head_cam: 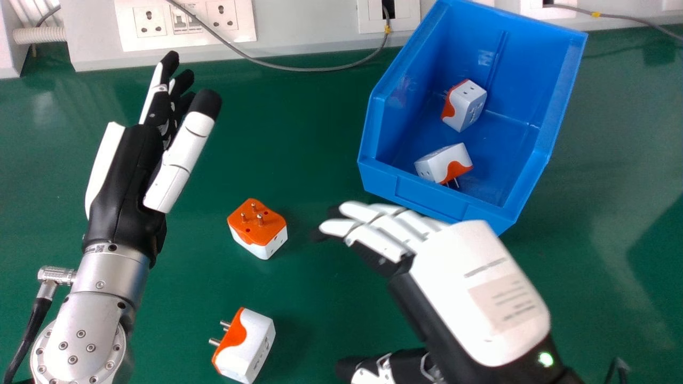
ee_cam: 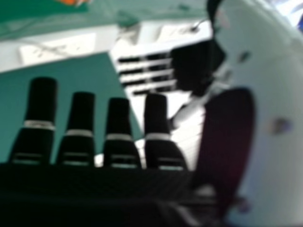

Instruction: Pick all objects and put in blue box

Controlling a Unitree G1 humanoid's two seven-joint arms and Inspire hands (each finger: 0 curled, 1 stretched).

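The left hand (head_cam: 125,181) has straight fingers, apart from the thumb. On the green table (head_cam: 315,314) lie one adapter (head_cam: 251,349), pins sideways, and another adapter (head_cam: 259,229), pins up. The right hand (head_cam: 453,277) has its fingers extended, thumb apart. The blue box (head_cam: 427,200) holds a front adapter (head_cam: 440,162) and a back adapter (head_cam: 465,106).

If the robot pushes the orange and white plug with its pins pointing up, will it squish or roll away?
The plug looks like hard plastic, so it probably won't squish. Its boxy shape and flat sides suggest that it would slide more than roll. The metal pins stick up, so they might catch on a hand.
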